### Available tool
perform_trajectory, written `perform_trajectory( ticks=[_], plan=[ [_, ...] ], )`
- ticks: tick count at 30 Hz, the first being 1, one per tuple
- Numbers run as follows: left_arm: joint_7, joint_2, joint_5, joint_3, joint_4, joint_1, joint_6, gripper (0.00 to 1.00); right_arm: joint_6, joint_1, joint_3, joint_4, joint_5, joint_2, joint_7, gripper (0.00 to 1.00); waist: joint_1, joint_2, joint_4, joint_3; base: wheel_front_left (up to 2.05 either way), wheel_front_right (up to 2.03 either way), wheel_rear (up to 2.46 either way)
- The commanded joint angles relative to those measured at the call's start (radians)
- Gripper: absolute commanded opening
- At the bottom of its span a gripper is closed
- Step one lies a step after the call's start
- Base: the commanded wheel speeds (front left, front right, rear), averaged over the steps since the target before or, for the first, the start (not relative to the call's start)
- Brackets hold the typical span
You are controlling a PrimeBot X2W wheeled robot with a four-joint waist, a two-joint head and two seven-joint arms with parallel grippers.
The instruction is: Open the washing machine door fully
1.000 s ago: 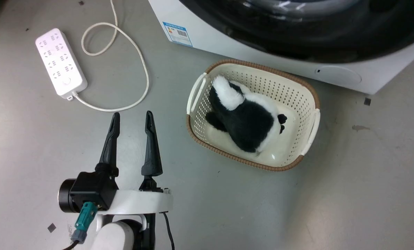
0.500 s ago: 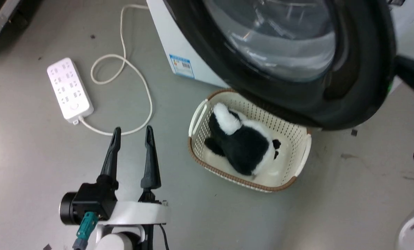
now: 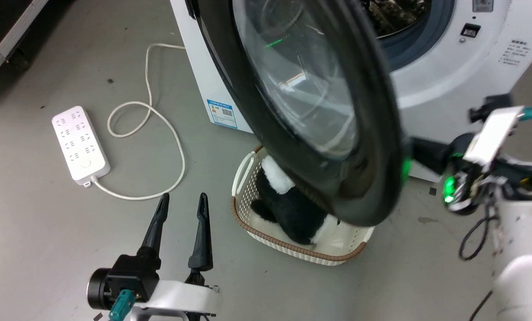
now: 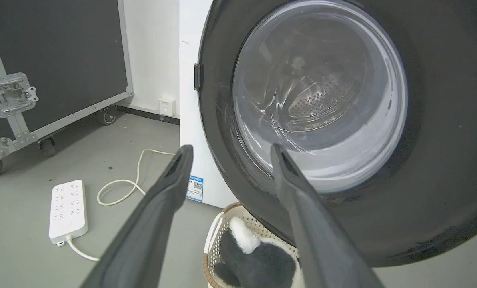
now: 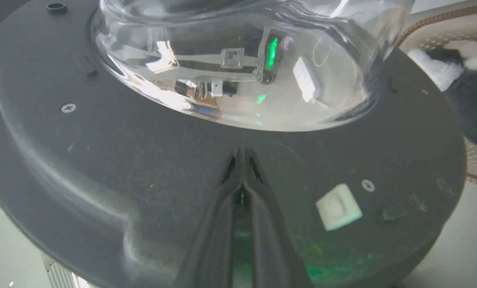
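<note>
Since pinched tips likely suit pushing, right gripper [image 5: 242, 154] fingers closed together, empty, pressing inner black face of large round glossy-black-ringed, clear-windowed washing machine door [image 3: 377, 133]. Idle left gripper [image 3: 183, 197] spread apart, low aside. Door part-swung off white front-loading washing machine [image 3: 430, 84], overhanging cream perforated basket [image 3: 292, 252].

1. Smooth grey floor [image 3: 47, 232], a few dark specks.
2. White multi-socket power strip [image 3: 80, 145] lying flat, its white cord [image 3: 158, 120] looping.
3. Cream perforated plastic basket [image 3: 292, 252] with a brown rim, just beside the white boxy washing machine [image 3: 203, 89].
</note>
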Motion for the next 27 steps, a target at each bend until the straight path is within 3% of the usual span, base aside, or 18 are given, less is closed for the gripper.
perform_trajectory(
  ticks=[1, 9, 15, 18, 19, 21, 27],
  plan=[
    [-0.006, 0.001, -0.003, -0.004, 0.003, 0.013, -0.004, 1.00, 0.001, 0.028, 0.025, 0.002, 0.020, 0.007, -0.005, 0.00, 0.0001, 0.0000, 0.001, -0.005, 0.00, 0.00, 0.00],
    [-0.006, 0.001, -0.007, -0.022, 0.012, 0.033, -0.008, 1.00, 0.001, 0.164, 0.350, -0.069, 0.236, 0.007, -0.103, 0.00, 0.0001, 0.0000, 0.012, -0.025, 0.00, 0.00, 0.00],
    [-0.006, 0.001, -0.004, -0.024, 0.013, 0.039, -0.005, 1.00, 0.001, 0.225, 0.509, -0.159, 0.318, 0.007, -0.181, 0.00, 0.0001, 0.0000, 0.018, -0.029, 0.00, 0.00, 0.00],
    [-0.006, 0.001, -0.009, -0.021, 0.011, 0.042, -0.007, 1.00, 0.001, 0.243, 0.540, -0.190, 0.324, 0.007, -0.226, 0.00, 0.0001, 0.0000, 0.016, -0.032, 0.00, 0.00, 0.00],
    [-0.006, 0.001, -0.010, -0.020, 0.011, 0.042, -0.007, 1.00, 0.001, 0.245, 0.538, -0.195, 0.313, 0.007, -0.249, 0.11, 0.0001, 0.0000, 0.014, -0.033, 0.00, 0.00, 0.00],
    [-0.006, 0.001, -0.016, -0.017, 0.010, 0.043, -0.009, 1.00, 0.001, 0.246, 0.523, -0.209, 0.273, 0.003, -0.298, 1.00, 0.0001, 0.0000, 0.006, -0.038, 0.00, 0.00, 0.00],
    [-0.006, 0.001, -0.039, -0.002, 0.014, 0.042, -0.018, 1.00, 0.001, 0.273, 0.451, -0.323, 0.123, -0.067, -0.482, 1.00, 0.0001, 0.0000, -0.031, -0.063, 0.00, 0.00, 0.00]
  ],
)
